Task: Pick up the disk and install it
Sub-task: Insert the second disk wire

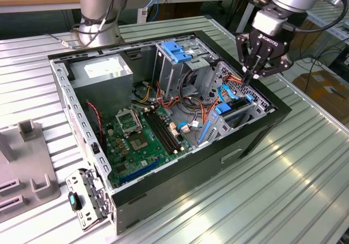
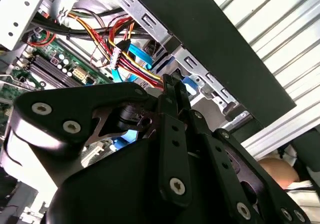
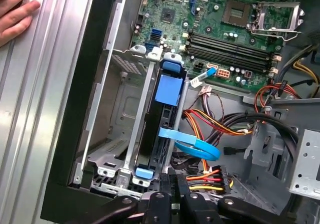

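The gripper (image 1: 252, 76), fingers pressed together, hovers at the computer case (image 1: 256, 140) rim; the disk (image 3: 165, 114) seems seated in its bay.

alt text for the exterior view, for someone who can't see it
A black robot gripper hangs over the drive bay at the exterior view's right of an open black computer case, where a flat metal hard drive with blue side rails sits on edge in the bay. Inside the case are a green motherboard, a grey power supply box and coloured cables.
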Robot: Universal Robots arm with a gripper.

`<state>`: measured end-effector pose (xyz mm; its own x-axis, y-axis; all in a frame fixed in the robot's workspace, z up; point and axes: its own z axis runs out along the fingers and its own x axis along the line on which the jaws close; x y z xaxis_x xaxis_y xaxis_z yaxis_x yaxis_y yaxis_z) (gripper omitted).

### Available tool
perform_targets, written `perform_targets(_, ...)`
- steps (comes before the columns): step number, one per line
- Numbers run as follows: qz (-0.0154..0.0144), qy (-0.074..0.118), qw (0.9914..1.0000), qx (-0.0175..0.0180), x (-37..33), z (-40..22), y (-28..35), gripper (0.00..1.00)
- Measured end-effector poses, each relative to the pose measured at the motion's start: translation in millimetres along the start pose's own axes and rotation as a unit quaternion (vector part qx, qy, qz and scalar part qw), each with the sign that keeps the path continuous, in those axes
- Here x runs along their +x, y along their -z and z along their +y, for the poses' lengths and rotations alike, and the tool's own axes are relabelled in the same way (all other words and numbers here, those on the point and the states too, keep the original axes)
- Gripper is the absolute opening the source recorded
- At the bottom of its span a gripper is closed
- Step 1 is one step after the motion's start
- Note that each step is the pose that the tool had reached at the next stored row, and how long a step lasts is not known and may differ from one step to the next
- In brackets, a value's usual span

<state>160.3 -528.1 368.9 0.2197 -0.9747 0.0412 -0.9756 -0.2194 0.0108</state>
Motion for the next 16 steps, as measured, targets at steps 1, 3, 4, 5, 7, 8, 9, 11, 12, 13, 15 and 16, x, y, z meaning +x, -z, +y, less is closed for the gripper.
perform_targets(1, -0.0004, -0.012, 0.99993, -0.0016, 0.0, 0.0, -0.7, 0.16)
perform_targets(3, -0.0008, -0.026, 0.99966, -0.0033, -0.1, 0.0, -1.5, 0.16)
perform_targets(4, -0.001, -0.034, 0.99942, -0.0041, -0.1, 0.0, -2.1, 0.16)
perform_targets(5, -0.0012, -0.041, 0.99915, -0.0048, -0.1, -0.1, -2.7, 0.16)
perform_targets(7, -0.0015, -0.058, 0.99829, -0.0062, -0.2, -0.1, -3.9, 0.16)
perform_targets(8, -0.0015, -0.063, 0.99799, -0.0064, -0.2, -0.1, -3.8, 0.16)
perform_targets(9, -0.0015, -0.063, 0.99799, -0.0065, -0.1, 0.0, -3.9, 0.16)
perform_targets(11, -0.0018, -0.063, 0.99799, -0.0064, 0.1, 0.0, -4.0, 0.16)
perform_targets(12, -0.0028, -0.063, 0.99798, -0.0063, 1.3, 0.7, -4.2, 0.16)
perform_targets(13, -0.0033, -0.063, 0.99798, -0.0061, 2.4, 1.6, -4.3, 0.16)
perform_targets(15, -0.0048, -0.063, 0.99798, -0.0056, 5.2, 4.5, -4.9, 0.16)
perform_targets(16, -0.0052, -0.063, 0.99797, -0.0053, 5.7, 6.4, -5.2, 0.16)
